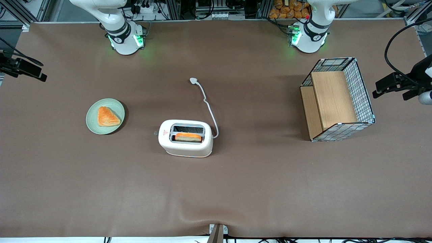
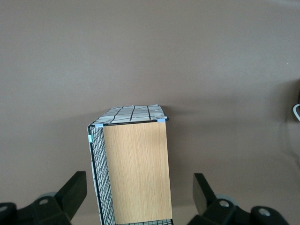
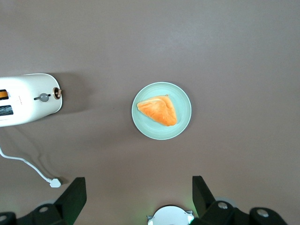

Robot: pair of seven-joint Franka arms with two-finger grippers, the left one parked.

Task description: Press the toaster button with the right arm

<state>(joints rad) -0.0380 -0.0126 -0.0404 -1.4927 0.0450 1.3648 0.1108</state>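
The cream-white toaster point(image 1: 185, 138) stands mid-table, with a slice of toast point(image 1: 188, 137) in the slot nearer the front camera. Its white cord point(image 1: 209, 108) runs away from the camera to a plug point(image 1: 193, 80). The small pale-grey toaster button point(image 1: 155, 133) sticks out of the toaster's end that faces the working arm's end of the table. The right wrist view shows the toaster point(image 3: 26, 99) and the button point(image 3: 44, 97). My right gripper point(image 3: 139, 197) is open and empty, high above the table near the green plate and well apart from the toaster.
A green plate point(image 1: 116, 106) with a triangular pastry point(image 1: 107, 116) lies toward the working arm's end; it also shows in the right wrist view point(image 3: 183, 101). A wire-and-wood basket point(image 1: 337, 99) stands toward the parked arm's end. The working arm's base point(image 1: 125, 38) is at the table's back edge.
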